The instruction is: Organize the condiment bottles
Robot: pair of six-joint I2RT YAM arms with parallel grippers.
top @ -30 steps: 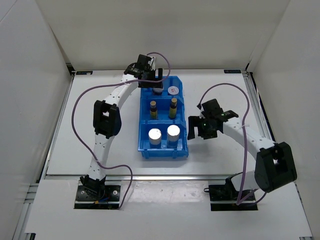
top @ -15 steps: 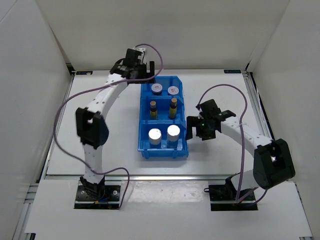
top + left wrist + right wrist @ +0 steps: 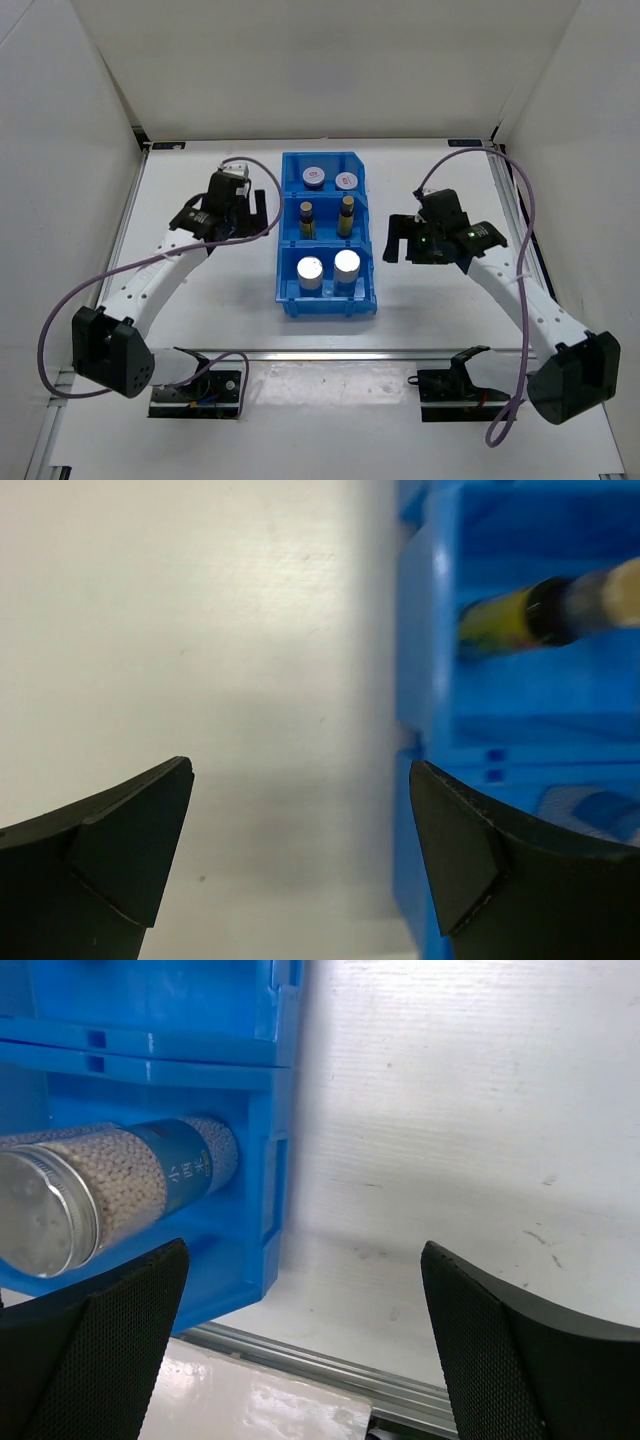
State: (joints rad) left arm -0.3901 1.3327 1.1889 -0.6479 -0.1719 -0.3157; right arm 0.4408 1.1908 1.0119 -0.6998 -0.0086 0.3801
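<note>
Well, the bin (image 3: pixel 330 303) holds all six, sorted in pairs: jars (image 3: pixel 314 177) in the far compartment, slim bottles (image 3: pixel 307 215) in the middle one, white bottles (image 3: pixel 309 270) in the near one. Our left gripper (image 3: pixel 255 212) hangs just left of the bin and our right gripper (image 3: pixel 392 240) just right of it, both with jaws apart and empty. We judge the sorting done, so the step is retreat. We should draw each arm sideways, away from the bin walls, without brushing them.

Free tabletop (image 3: pixel 430 300) either side of bin (image 3: pixel 328 303)
</note>
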